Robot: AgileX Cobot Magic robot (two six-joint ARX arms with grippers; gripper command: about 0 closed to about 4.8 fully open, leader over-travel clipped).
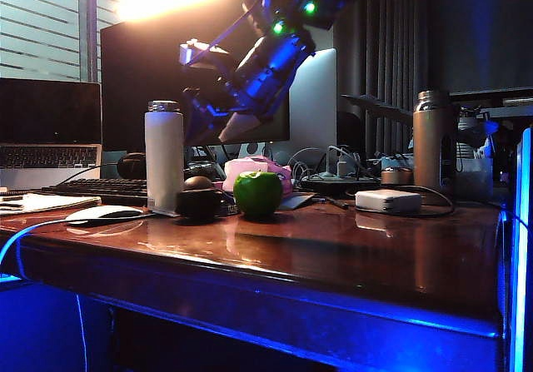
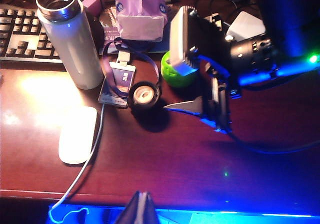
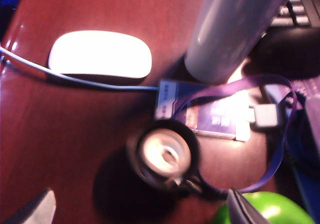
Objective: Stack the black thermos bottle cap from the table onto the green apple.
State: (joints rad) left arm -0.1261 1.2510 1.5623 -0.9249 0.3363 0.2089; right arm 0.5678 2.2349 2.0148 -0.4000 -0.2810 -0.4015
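Two arms, one in play: the right gripper is seen in the exterior view hanging above the cap, tilted down toward it.
Exterior, cap: set on the table just beside the apple, on the side toward the white bottle.
Left wrist, cap: shown standing upright, tan face up, between the apple and the badge card.
Left wrist, right gripper: held over the table on the apple's side of the cap, jaws apart.
Left wrist, left gripper: only closed-looking tips are seen at the table's near edge, well apart from the cap.
Right wrist, cap: lying between the two spread fingertips, nothing held; apple just beside.
Judged relation: the cap is below the right gripper, its axis vertical, so a descent is called for.
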